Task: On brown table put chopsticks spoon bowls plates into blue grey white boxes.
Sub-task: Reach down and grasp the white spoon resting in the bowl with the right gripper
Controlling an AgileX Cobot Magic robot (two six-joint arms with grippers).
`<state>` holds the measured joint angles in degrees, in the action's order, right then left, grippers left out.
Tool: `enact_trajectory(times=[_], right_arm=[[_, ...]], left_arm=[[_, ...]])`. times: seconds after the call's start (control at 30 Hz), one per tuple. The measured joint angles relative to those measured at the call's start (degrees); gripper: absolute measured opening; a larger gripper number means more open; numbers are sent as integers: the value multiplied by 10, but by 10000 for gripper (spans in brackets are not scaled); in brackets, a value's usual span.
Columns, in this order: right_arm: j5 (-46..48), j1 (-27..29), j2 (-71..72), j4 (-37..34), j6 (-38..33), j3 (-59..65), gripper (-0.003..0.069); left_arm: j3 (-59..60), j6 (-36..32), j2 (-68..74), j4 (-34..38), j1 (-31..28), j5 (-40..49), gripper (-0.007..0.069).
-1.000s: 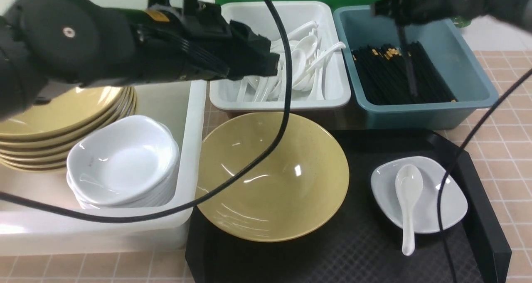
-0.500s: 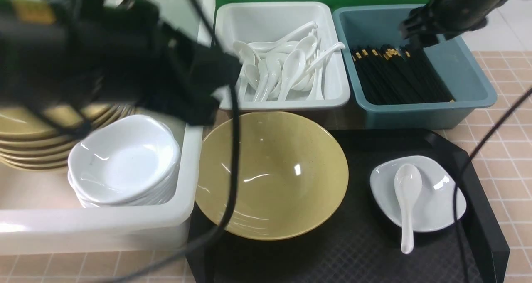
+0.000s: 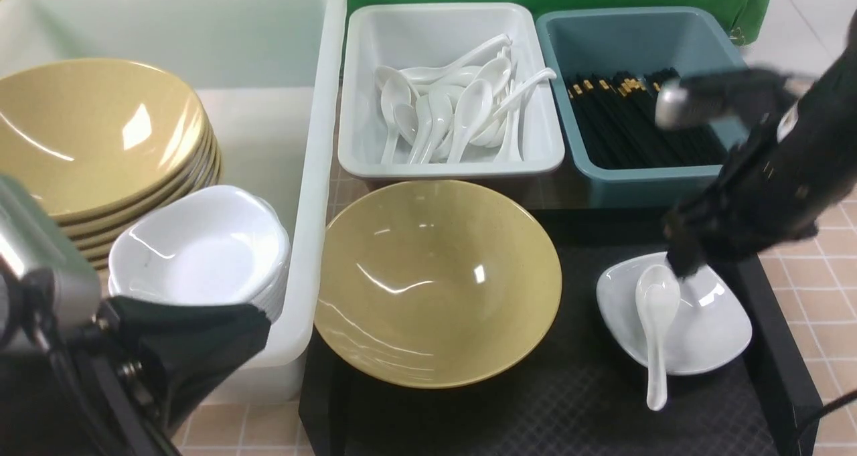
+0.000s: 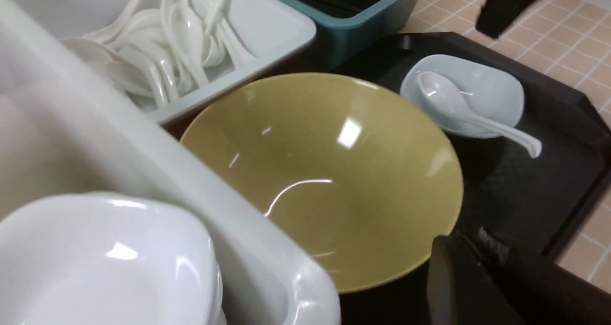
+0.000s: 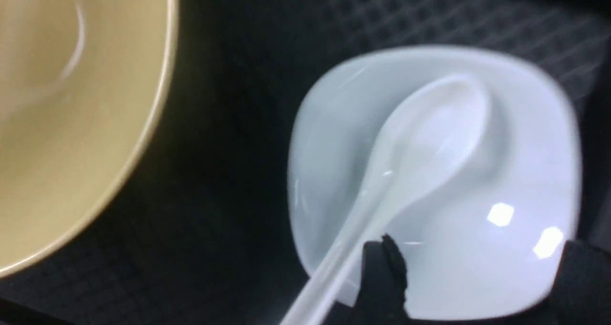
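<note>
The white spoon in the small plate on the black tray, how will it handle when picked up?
The spoon looks glossy and hard, so probably stiff but slippery. Its handle overhangs the plate rim, so pressing there may tip it. Likely chips if dropped.

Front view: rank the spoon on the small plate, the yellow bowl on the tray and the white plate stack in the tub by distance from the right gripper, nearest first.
1. spoon: just by the open right gripper, on the small white plate.
2. yellow bowl: left half of the tray.
3. plate stack: far left, in the white tub.
</note>
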<state>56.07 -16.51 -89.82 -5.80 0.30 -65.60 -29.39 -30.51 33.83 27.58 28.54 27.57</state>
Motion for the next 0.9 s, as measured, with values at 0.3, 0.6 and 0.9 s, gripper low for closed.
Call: enact_trajectory(times=[0.3,0.6,0.9], right_arm=[[-65,-44,-94,-2,48,19,492],[-39,-54,-128,1,57,18,472],[-54,-54,-130,39,55,18,200]], left_arm=[[11,-4,1,9,0,-24,1],[11,-7,1,10,0,-26,1],[11,-11,1,10,0,-26,1]])
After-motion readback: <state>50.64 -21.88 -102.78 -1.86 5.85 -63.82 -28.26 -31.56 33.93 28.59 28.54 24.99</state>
